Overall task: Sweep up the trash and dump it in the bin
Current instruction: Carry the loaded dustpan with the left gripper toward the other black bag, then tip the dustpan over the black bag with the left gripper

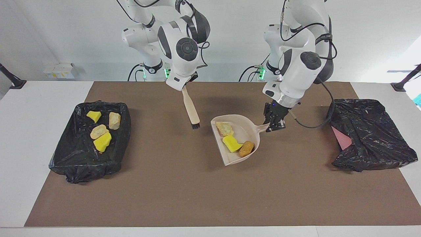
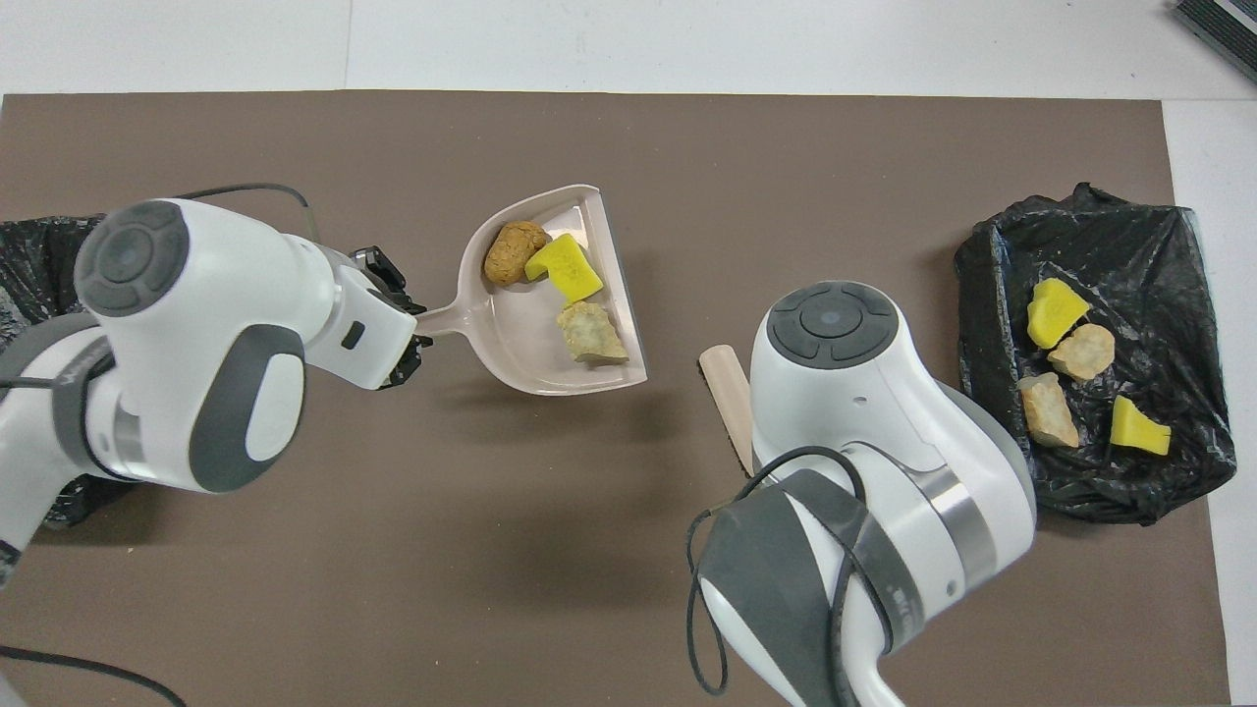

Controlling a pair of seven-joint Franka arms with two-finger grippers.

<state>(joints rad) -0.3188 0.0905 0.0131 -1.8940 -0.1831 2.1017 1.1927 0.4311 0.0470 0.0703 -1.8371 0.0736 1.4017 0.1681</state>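
The beige dustpan (image 1: 245, 126) is over the middle of the brown mat and holds three bits of trash: a tan lump (image 1: 224, 128), a yellow sponge chunk (image 1: 232, 143) and an orange-brown nugget (image 1: 246, 148). My left gripper (image 1: 274, 123) is shut on the dustpan's handle; it also shows in the overhead view (image 2: 412, 329). The pan is held up off the mat. My right gripper (image 1: 185, 86) is shut on the beige brush (image 1: 191, 107), which hangs bristles down beside the pan. The black-lined bin (image 1: 125, 131) at the right arm's end holds several bits of trash (image 1: 102, 142).
A second crumpled black bag (image 1: 368, 135) with a pink sheet (image 1: 342, 138) under it lies at the left arm's end of the mat. A small white box (image 1: 61, 70) stands off the mat near the right arm's base.
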